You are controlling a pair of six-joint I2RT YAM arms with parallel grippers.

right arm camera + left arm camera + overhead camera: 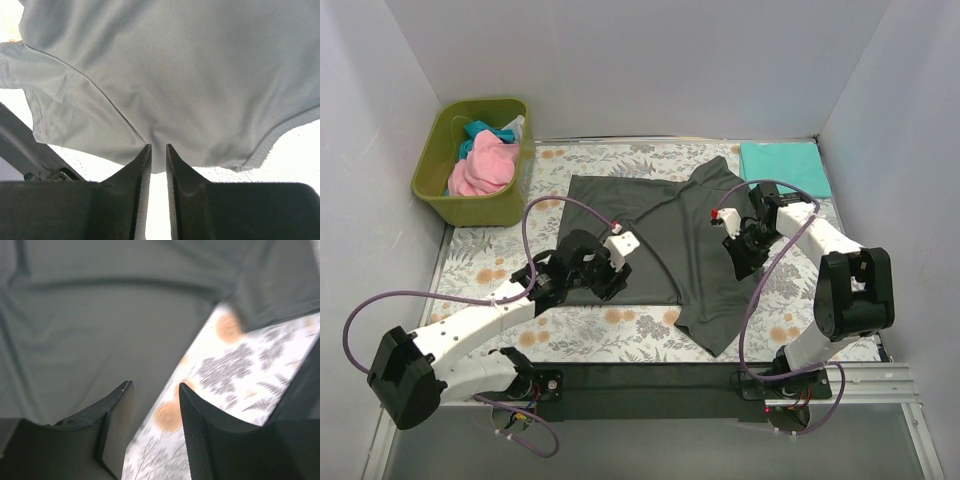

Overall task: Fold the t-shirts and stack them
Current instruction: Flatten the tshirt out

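Observation:
A dark charcoal grey t-shirt [650,235] lies partly folded on the floral table cloth. My left gripper [610,280] hovers over its near left part. In the left wrist view that gripper [155,390] stands open with nothing between its fingers, above the shirt's edge [100,330]. My right gripper [742,260] is at the shirt's right side. In the right wrist view it [158,147] is slightly open above the grey cloth [175,75]. A folded teal-green t-shirt [785,166] lies at the back right. Pink [485,168] and teal [480,135] t-shirts sit bunched in the bin.
An olive-green plastic bin [445,195] stands at the back left, on the table cloth [480,250]. White walls close in the table on three sides. Purple cables loop from both arms. A dark strip [650,385] runs along the near edge between the arm bases.

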